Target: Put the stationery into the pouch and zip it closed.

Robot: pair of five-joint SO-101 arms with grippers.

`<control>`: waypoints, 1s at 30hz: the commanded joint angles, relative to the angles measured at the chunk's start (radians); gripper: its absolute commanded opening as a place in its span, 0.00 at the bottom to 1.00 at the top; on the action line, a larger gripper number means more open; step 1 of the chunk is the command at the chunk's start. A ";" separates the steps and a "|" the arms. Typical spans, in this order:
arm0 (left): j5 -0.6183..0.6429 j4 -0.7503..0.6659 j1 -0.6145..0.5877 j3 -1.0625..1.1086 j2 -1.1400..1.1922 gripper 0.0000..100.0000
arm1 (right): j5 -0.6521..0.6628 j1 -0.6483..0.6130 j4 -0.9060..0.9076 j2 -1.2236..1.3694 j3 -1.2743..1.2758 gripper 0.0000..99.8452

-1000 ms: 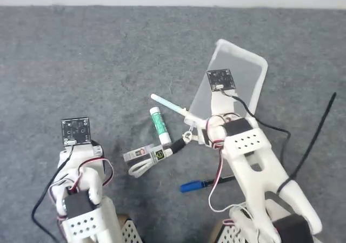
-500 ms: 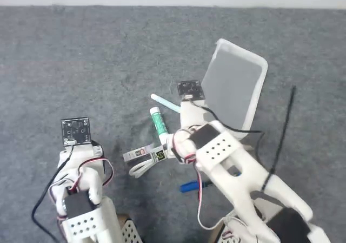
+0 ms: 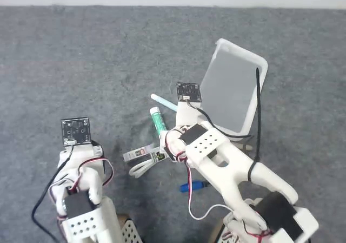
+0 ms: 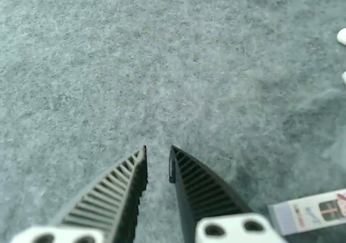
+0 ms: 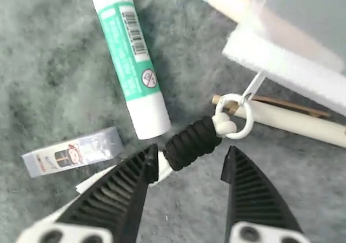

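Note:
In the right wrist view my right gripper [image 5: 192, 151] is open, low over the carpet. A black cord pull [image 5: 190, 142] with a white ring [image 5: 233, 116] lies between its fingers, tied to the corner of the translucent pouch [image 5: 294, 48]. Beside it lie a green-and-white glue stick [image 5: 128, 56], a small boxed eraser [image 5: 73, 152] and a cream pen [image 5: 294, 123]. From above, the right arm [image 3: 201, 143] reaches over the glue stick [image 3: 158, 122] beside the pouch [image 3: 232, 89]. My left gripper [image 4: 158, 150] hovers over bare carpet, fingers nearly together, holding nothing.
A pale blue pen [image 3: 162, 101] lies just beyond the glue stick. A blue pen [image 3: 192, 187] sits under the right arm, and a white cord loop [image 3: 140, 169] is by the eraser [image 3: 141, 153]. Grey carpet [image 3: 81, 59] covers the table.
The right arm has swung left, from over the pouch's near edge to above the glue stick and the cord pull. Its cable swung along. The left arm has kept still.

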 commanded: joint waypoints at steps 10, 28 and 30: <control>-0.015 -0.028 0.000 -0.012 -0.017 0.07 | -0.032 0.025 -0.025 0.074 -0.057 0.19; -0.015 -0.028 0.000 -0.012 -0.017 0.07 | -0.061 0.036 -0.090 0.251 -0.127 0.08; -0.015 -0.028 0.002 -0.012 -0.017 0.07 | -0.060 0.048 -0.074 0.275 -0.158 0.03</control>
